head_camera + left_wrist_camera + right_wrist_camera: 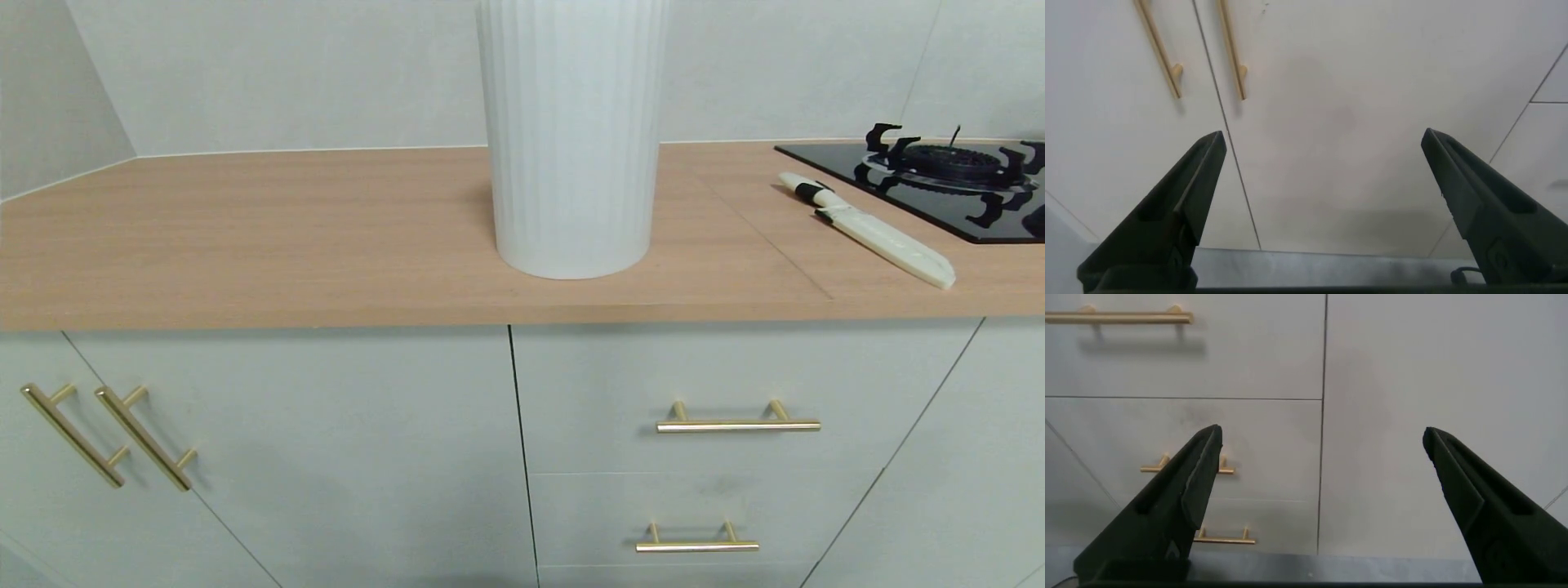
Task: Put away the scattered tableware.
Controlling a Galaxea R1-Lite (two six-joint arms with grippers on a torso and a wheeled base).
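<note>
**Knife on surface; both hands wide**

1. Knife (869, 230): cream with a black band. It lies flat on the wooden surface (245, 229), well right of the tall white ribbed container (571, 139), between it and the black hob (939, 175).
2. My left hand (1321, 143): fingers spread wide, holding nothing, facing the cabinet doors (1372, 122) below the container.
3. My right hand (1323, 437): same wide spread, nothing held, facing the drawer fronts (1167, 359) below the container.
</note>
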